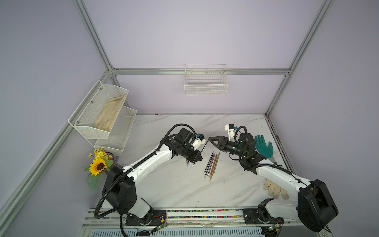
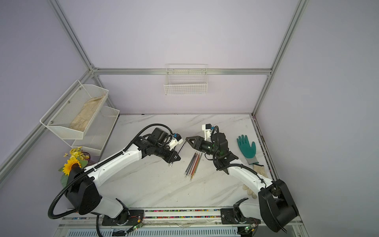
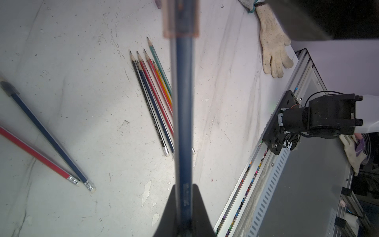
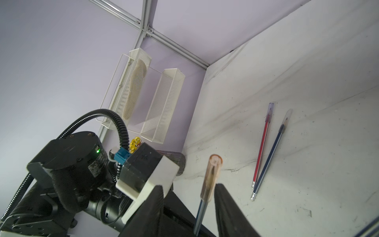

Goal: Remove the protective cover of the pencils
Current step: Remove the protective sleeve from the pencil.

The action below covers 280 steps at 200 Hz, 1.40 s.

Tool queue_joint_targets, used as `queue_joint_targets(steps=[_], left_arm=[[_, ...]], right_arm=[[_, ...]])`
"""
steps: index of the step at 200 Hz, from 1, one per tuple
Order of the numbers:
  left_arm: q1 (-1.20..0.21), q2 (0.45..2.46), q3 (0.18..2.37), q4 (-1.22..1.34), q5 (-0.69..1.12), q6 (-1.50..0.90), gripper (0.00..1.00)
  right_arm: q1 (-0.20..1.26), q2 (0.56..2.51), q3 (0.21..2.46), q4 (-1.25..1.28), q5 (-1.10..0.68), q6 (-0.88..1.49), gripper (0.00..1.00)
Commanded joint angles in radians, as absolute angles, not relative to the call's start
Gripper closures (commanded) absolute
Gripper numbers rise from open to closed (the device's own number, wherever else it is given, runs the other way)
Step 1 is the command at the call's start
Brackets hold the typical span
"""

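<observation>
My left gripper (image 3: pixel 183 188) is shut on a dark blue pencil (image 3: pixel 182 115) and holds it above the table. A translucent brownish cover (image 4: pixel 211 176) caps the pencil's tip. My right gripper (image 4: pixel 189 185) is open, and the cover stands between its jaws, close to one finger (image 4: pixel 222 197). In both top views the held pencil (image 1: pixel 204 146) (image 2: pixel 182 147) bridges the left gripper (image 1: pixel 198 159) and the right gripper (image 1: pixel 209 138). Several bare pencils (image 1: pixel 212 165) (image 3: pixel 155 98) lie side by side mid-table. A red pencil (image 4: pixel 263 147) and a blue pencil (image 4: pixel 272 151), both capped, lie under the left arm.
A green glove (image 1: pixel 264 147) lies beside the right arm, and a white glove (image 1: pixel 274 189) lies near the front right edge. White mesh shelves (image 1: pixel 102 115) and a sunflower bunch (image 1: pixel 99 166) stand at the left wall. A wire basket (image 1: pixel 205 82) hangs on the back wall.
</observation>
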<state>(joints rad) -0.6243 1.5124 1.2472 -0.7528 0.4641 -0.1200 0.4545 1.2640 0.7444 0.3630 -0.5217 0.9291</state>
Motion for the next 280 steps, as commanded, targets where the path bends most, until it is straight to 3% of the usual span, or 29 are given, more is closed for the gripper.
queue_joint_targets(steps=[1,63,104,160,280], left_arm=[[-0.625,1.503,1.311,-0.764,0.464,-0.117,1.0],[-0.664,1.51,1.321,-0.798,0.425,-0.091,1.0],[-0.669,1.514,1.325,-0.8,0.421,-0.091,1.0],[-0.673,1.516,1.325,-0.802,0.414,-0.09,1.0],[-0.679,1.523,1.33,-0.805,0.42,-0.088,1.0]], right_arm=[[0.446,1.214,0.761,0.242,-0.471,0.869,0.55],[0.442,1.236,0.794,0.135,-0.446,0.828,0.56],[0.443,1.291,0.796,0.225,-0.514,0.871,0.59],[0.442,1.324,0.805,0.268,-0.524,0.899,0.72],[0.442,1.333,0.789,0.327,-0.545,0.954,0.8]])
